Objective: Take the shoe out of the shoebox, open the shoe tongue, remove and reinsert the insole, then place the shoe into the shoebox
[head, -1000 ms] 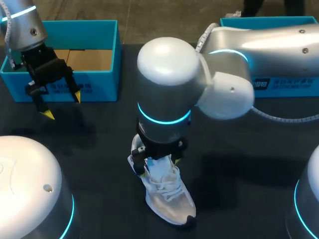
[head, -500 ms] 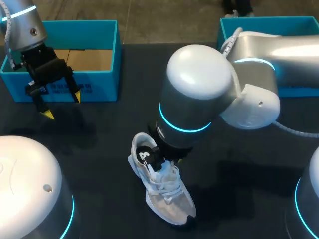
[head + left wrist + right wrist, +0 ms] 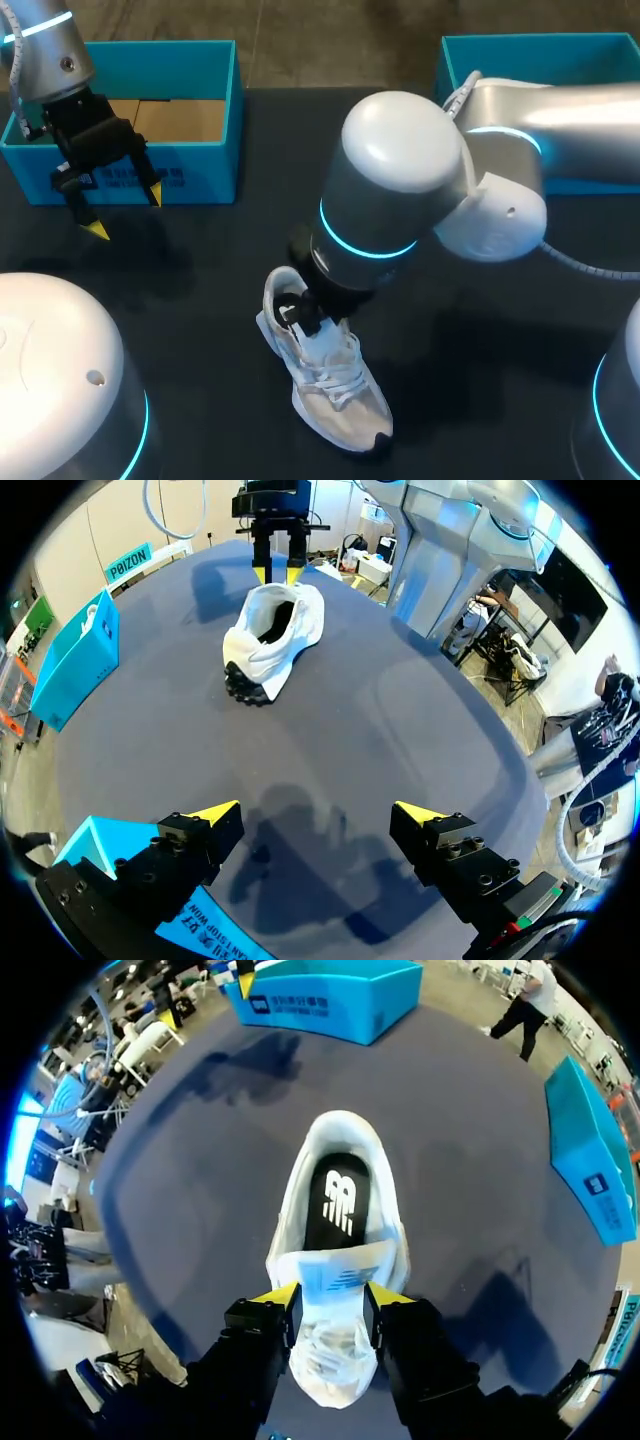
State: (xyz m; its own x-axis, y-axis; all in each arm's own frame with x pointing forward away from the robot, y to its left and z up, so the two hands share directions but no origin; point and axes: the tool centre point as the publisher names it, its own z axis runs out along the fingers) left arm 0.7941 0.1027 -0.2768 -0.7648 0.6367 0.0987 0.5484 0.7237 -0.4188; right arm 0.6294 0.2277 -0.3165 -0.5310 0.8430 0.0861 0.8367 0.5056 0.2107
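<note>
Our right claw (image 3: 331, 1298) is closed narrow on the shoe tongue (image 3: 335, 1276), one finger pressed to each side. It draws the tongue back so that the mouth stands open. Just ahead of the fingertips the black insole (image 3: 338, 1200) lies flat inside the white shoe (image 3: 288, 1210), whose heel points away from the claw. We judge the tongue is held this way to free a path to the insole. The shoe rests on its sole on the dark table (image 3: 180, 1160), with open tabletop on every side. Further ahead stands the blue shoebox (image 3: 330, 1000), well apart, and a second blue box (image 3: 590, 1160) lies off to one side. Our left claw (image 3: 122, 212) hangs wide open and empty just beside that far shoebox, with room to come in.
</note>
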